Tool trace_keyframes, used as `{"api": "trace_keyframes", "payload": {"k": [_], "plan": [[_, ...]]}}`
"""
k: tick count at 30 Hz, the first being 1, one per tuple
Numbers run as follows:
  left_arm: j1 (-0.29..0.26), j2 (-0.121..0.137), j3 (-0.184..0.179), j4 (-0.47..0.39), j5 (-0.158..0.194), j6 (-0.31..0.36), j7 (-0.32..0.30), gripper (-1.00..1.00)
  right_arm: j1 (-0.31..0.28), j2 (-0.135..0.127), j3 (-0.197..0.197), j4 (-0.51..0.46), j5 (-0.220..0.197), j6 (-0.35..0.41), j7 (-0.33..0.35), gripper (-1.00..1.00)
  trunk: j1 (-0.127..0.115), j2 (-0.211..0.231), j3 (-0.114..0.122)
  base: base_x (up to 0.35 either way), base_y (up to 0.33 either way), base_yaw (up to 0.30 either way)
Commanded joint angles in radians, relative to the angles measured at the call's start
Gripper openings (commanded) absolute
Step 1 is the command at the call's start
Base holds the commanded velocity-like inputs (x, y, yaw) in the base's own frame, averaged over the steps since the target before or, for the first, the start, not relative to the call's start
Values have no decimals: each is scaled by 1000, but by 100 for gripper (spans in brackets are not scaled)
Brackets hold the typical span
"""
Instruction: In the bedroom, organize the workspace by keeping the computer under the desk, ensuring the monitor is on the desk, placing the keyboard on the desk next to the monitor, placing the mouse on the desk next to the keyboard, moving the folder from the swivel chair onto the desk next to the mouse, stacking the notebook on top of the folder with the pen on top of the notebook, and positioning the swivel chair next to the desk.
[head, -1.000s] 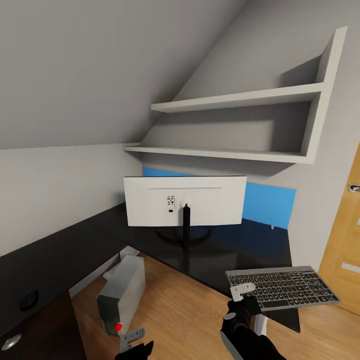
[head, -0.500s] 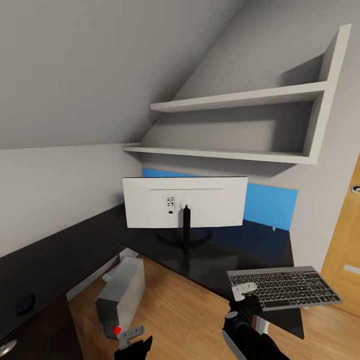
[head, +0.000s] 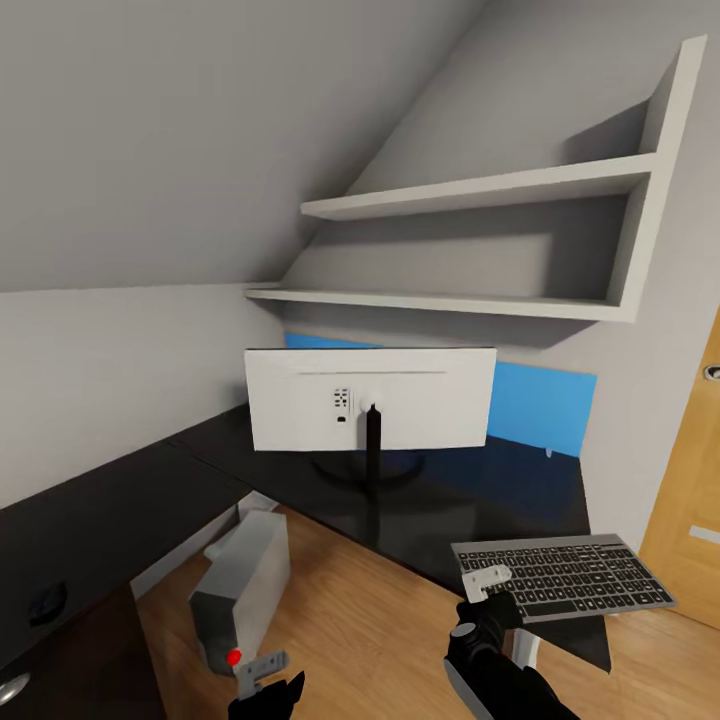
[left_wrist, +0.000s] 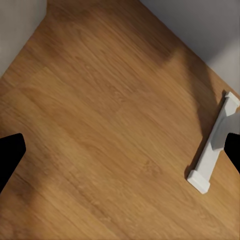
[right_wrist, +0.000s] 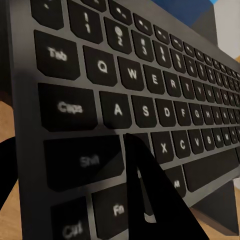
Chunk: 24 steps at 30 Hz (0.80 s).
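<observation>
Head view: the right gripper (head: 487, 583) holds the slim dark-grey keyboard with black keys (head: 565, 577) by its near left corner, fingers closed on the edge. The keyboard is roughly level, over the front right edge of the glossy black L-shaped tabletop (head: 470, 500); whether its underside touches the top I cannot tell.

Right wrist view: the keyboard (right_wrist: 135, 100) is close up, with Tab, Caps and Shift legends readable. One dark fingertip (right_wrist: 150, 200) lies across the keys near the Shift row.

The wide monitor with white back and thin black stand on a ring base (head: 370, 398) stands upright on the tabletop, its back toward the camera, well behind the keyboard. A blue panel (head: 540, 408) runs along the wall behind it, under two white wall shelves (head: 470, 300).

The small light-grey tower computer with a red dot on its front (head: 243, 590) sits on the wooden floor (head: 350, 620) at the inner corner of the L, partly under the tabletop edge.

The left gripper (head: 262, 672) hangs low, just in front of the computer. Left wrist view: its two dark fingertips (left_wrist: 10, 155) are spread wide apart with nothing between them, over the floor (left_wrist: 110, 125) and a white bar-shaped foot (left_wrist: 212, 145). A light wooden door (head: 695, 500) is at far right.
</observation>
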Motion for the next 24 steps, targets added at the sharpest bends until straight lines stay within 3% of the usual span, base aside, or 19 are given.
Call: {"api": "trace_keyframes", "payload": {"k": [1,24], "plan": [[-1,0,-7,2,11,-4,-5,100,-1,-2,7,-2,-5,8,-7,-100,4,-8,-5,0,0,0],[-1,-1,-7,2,11,-2,-5,100,-1,5,9,25,-4,8,-7,-100,92,-169,-77,0,0,0]]}}
